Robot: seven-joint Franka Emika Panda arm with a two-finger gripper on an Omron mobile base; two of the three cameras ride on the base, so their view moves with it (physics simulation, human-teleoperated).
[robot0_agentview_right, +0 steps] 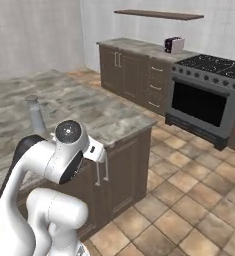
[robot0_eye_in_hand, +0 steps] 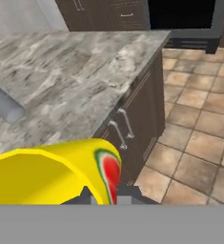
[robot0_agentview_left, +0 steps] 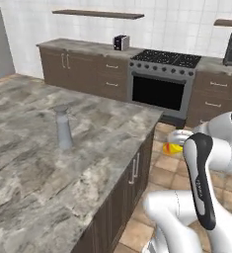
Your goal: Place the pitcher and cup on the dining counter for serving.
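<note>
My fingers [robot0_eye_in_hand: 101, 198] clamp the small yellow tumbler with its red mark [robot0_eye_in_hand: 61, 174], off the marble-topped dining counter's [robot0_agentview_left: 33, 168] corner (over floor). I'd carry it toward ten o'clock, clear of the tall pale-grey carafe [robot0_agentview_left: 63, 127], turning it upright

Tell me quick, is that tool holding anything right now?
Tool: closed on the cup, carried off the edge of the counter.

Black-doored stove [robot0_agentview_left: 163, 81] between dark cabinets [robot0_agentview_left: 83, 70] — small toaster [robot0_agentview_left: 121, 42] on the back counter, wall shelf [robot0_agentview_left: 98, 14] above
</note>
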